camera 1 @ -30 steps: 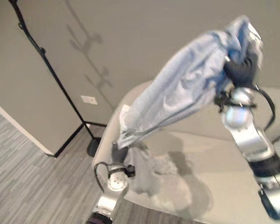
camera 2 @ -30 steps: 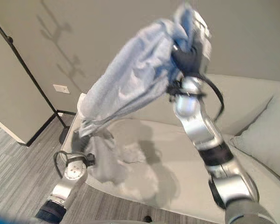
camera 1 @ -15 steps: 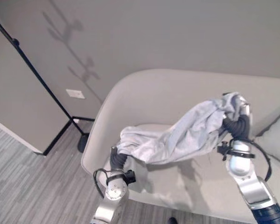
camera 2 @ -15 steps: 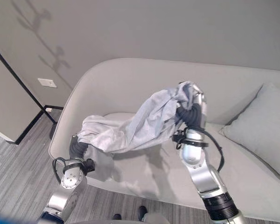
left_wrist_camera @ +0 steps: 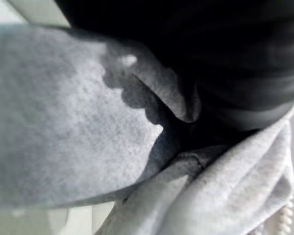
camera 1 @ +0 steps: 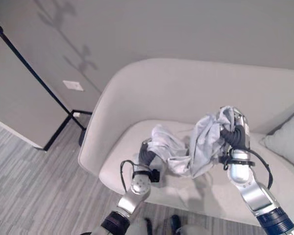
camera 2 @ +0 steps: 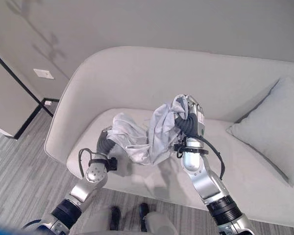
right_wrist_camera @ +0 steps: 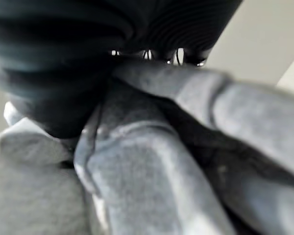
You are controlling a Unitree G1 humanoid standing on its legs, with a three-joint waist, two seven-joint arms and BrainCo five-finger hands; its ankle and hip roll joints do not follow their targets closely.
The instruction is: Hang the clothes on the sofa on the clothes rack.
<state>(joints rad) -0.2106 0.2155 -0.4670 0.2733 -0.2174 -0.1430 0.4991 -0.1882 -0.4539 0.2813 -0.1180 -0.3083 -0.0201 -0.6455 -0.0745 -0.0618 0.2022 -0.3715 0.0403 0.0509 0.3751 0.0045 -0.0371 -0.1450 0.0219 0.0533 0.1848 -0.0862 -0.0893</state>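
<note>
A light grey garment [camera 1: 196,144] hangs bunched between my two hands just above the seat of the pale sofa [camera 1: 186,88]. My right hand [camera 1: 238,133] is raised at the garment's right end with cloth draped over it and gripped under its dark cover [right_wrist_camera: 63,58]. My left hand [camera 1: 146,156] is lower, at the left end, its dark cover [left_wrist_camera: 225,54] pressed into the folds it holds. The black clothes rack pole [camera 1: 34,76] slants along the wall to the far left, well away from both hands.
A grey cushion [camera 2: 269,132] rests at the sofa's right end. The rack's base [camera 1: 83,139] stands on the striped grey floor by the sofa's left arm. A white wall outlet [camera 1: 72,85] sits low on the wall.
My right hand has come down from high up with the garment to just above the seat. The hands are closer together and the cloth now sags. The camera has tilted down.
</note>
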